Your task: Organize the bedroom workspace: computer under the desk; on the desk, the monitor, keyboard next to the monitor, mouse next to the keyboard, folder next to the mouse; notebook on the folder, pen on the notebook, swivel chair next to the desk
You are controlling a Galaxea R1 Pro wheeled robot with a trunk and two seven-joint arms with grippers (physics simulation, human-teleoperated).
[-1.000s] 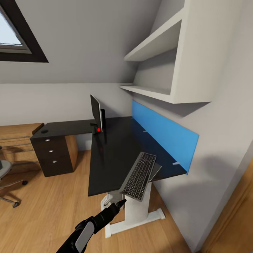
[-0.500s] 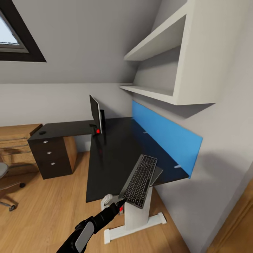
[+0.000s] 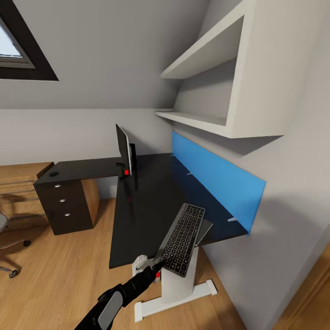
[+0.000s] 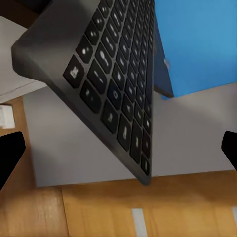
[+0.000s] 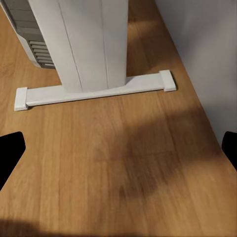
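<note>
Glossy black bench [image 3: 146,201] is running along the blue wall panel [image 3: 215,181], its near corner carrying the keyboard [image 3: 182,238], which is tilting and overhanging the front edge. Left tool [image 3: 158,264] is reaching to the keyboard's near corner; whether it is gripping there cannot be told. Right tool's fingertips [image 5: 10,153] are spread wide with nothing between them, over bare wood floor [image 5: 123,173] beside the white bench foot [image 5: 94,91]. Monitor [image 3: 123,149] is standing edge-on farther back. No legible writing.

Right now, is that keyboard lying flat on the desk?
No. The keyboard is tilted, its near end overhanging the desk edge.
</note>
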